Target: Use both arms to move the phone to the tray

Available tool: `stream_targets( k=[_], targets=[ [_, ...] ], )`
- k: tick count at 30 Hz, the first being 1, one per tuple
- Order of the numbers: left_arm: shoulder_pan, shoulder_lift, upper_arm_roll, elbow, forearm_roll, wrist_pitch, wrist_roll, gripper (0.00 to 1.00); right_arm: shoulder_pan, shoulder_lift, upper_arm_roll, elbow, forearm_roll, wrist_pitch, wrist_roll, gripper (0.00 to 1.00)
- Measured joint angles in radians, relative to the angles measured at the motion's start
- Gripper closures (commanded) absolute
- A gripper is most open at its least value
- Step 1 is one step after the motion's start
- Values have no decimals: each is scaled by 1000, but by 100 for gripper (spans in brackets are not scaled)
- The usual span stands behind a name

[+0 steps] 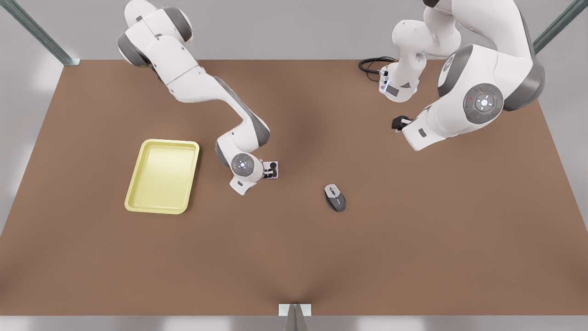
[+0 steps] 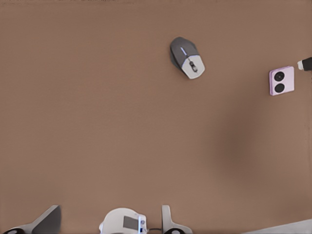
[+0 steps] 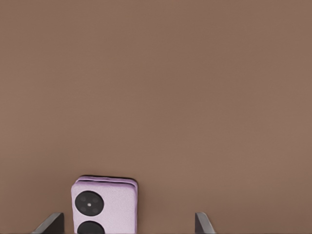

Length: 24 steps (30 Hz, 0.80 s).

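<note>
Your right gripper point(image 1: 272, 173) hovers open over the phone point(image 1: 274, 164).
Left gripper point(image 1: 398, 123) waits raised, fingers unclear.

You look down on a broad brown table point(image 1: 294, 257) with a plain matte top. Pale grey floor point(image 1: 294, 27) surrounds it. Metal frame struts point(image 1: 41, 37) cross the upper corners, and another strut point(image 1: 294, 317) stands at bottom centre.
</note>
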State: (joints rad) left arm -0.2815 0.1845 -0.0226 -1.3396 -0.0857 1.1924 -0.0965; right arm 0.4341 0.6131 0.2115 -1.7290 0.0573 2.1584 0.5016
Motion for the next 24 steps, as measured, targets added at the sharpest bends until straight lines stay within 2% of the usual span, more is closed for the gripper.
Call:
stream_targets(
  k=[8, 24],
  targets=[
    [1, 2, 0, 0, -3, 10, 33, 0, 40, 35, -1, -4, -23, 98, -11, 0],
    [0, -19, 9, 0, 3, 8, 69, 0, 83, 32, -1, -95, -47, 155, -16, 0]
  ],
)
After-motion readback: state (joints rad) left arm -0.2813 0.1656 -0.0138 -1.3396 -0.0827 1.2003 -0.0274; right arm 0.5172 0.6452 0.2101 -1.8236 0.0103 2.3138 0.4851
